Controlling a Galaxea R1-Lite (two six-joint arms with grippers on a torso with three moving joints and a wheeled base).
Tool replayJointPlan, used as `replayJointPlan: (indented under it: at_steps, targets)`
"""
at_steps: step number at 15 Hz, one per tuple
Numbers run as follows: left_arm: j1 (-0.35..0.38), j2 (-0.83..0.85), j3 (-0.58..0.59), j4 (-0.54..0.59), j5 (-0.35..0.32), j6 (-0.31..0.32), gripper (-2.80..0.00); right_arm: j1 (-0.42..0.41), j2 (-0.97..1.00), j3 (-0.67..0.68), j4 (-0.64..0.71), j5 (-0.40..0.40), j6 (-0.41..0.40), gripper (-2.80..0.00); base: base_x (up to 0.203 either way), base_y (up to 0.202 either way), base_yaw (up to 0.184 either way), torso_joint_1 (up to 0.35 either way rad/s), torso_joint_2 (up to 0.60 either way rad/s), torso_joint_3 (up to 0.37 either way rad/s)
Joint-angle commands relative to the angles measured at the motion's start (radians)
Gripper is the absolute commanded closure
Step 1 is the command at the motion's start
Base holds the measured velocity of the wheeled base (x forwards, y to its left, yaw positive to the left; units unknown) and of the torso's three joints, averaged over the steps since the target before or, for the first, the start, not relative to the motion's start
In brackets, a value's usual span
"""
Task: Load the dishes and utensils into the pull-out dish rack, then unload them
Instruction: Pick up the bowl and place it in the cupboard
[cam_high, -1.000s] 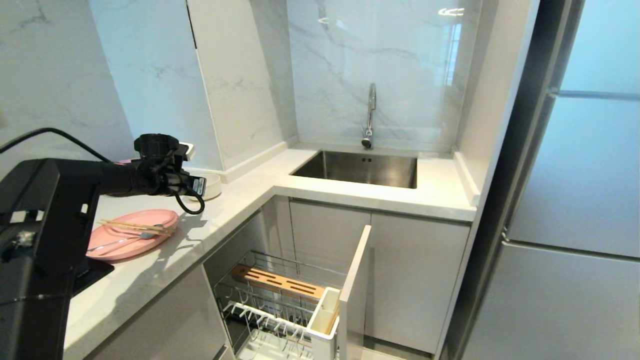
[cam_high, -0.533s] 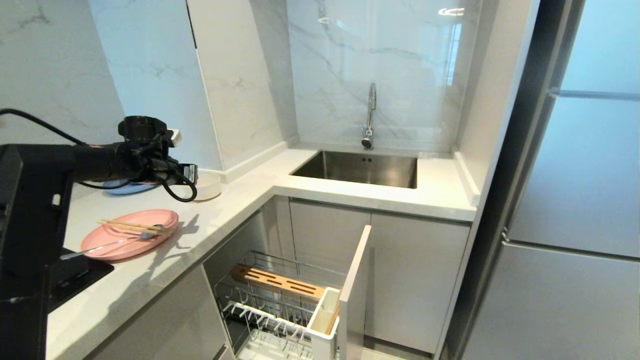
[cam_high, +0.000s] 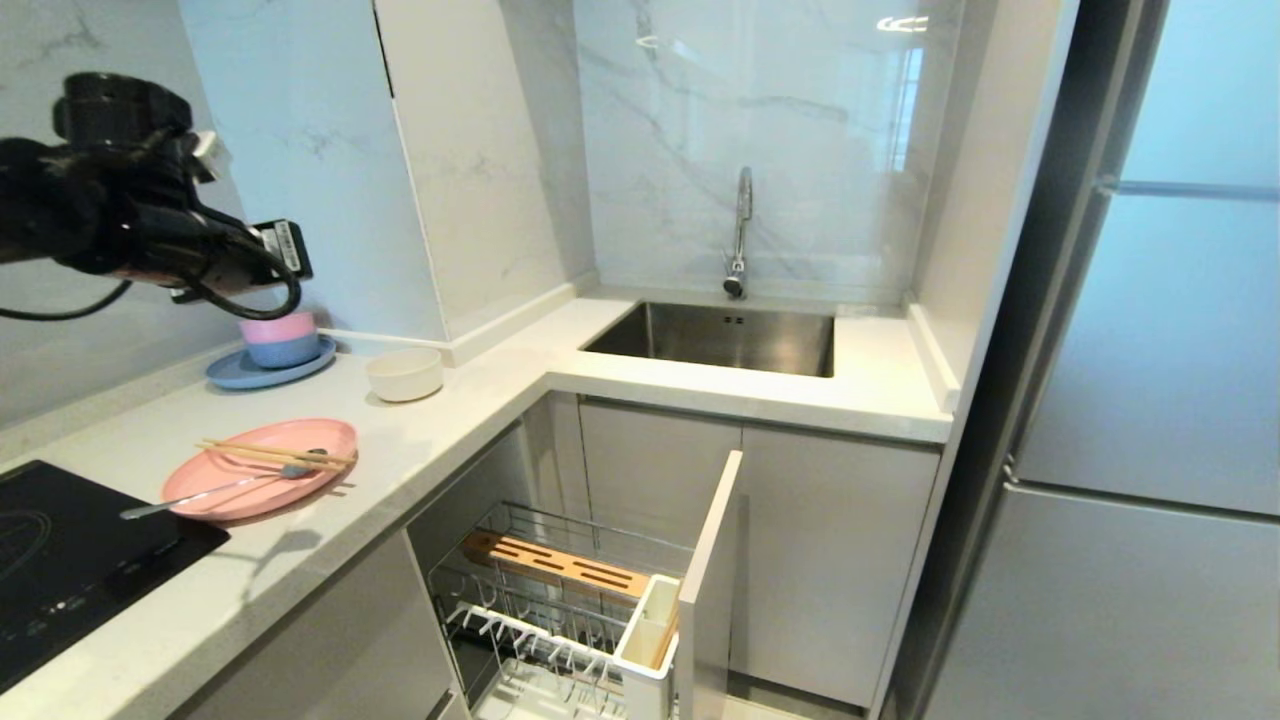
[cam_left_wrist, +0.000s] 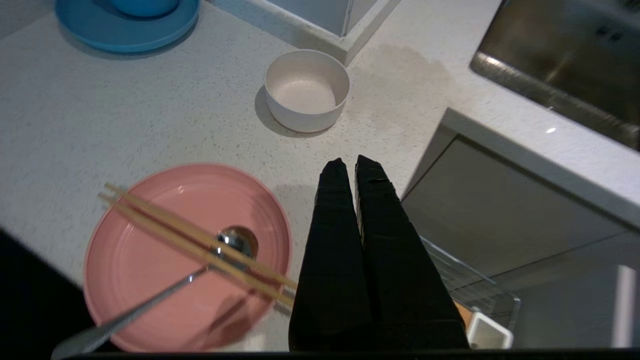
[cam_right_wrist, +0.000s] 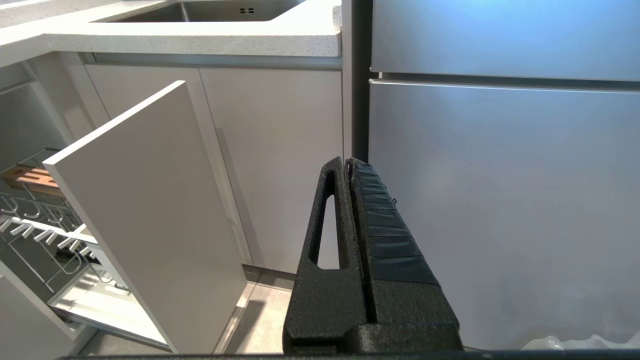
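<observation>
On the worktop (cam_high: 440, 440) the salmon-pink plate (cam_left_wrist: 150, 220) carries the chopsticks (cam_left_wrist: 195, 245) and spoon (cam_left_wrist: 150, 300), the cream bowl (cam_left_wrist: 306, 90) stands nearby, the pull-out dish rack (cam_high: 560, 600) sits open below, and both the left gripper (cam_left_wrist: 348, 167) above and the right gripper (cam_right_wrist: 346, 165) by the cabinets have fingers clenched empty.

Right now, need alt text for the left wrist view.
The left gripper, shut and empty, hovers above a white counter between a cream bowl and a pink plate that carries wooden chopsticks and a metal spoon. A blue plate sits farther back.
</observation>
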Motion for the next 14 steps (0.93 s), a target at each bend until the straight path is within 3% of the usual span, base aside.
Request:
replayJointPlan:
  at_steps: [1,4,8,14]
  targets:
    - [-0.003,-0.178,0.049,0.021,0.001,-0.026,0.00,-0.001,0.001,0.002,0.000,0.000,0.000,0.00,0.000,0.000,0.000,0.000,0.00,0.000]
    - [-0.012,-0.389,0.189,0.049,-0.005,-0.067,0.00,-0.001,0.001,0.002,0.000,0.000,0.000,0.00,0.000,0.000,0.000,0.000,0.00,0.000]
    - [-0.062,-0.689,0.444,0.054,-0.007,-0.075,0.00,0.001,0.001,0.002,0.000,0.000,0.001,0.00,0.000,0.000,0.000,0.000,0.00,0.000]
    - [-0.094,-1.252,0.944,-0.004,-0.052,0.041,0.00,0.001,0.001,0.002,0.000,0.000,0.001,0.00,0.000,0.000,0.000,0.000,0.00,0.000]
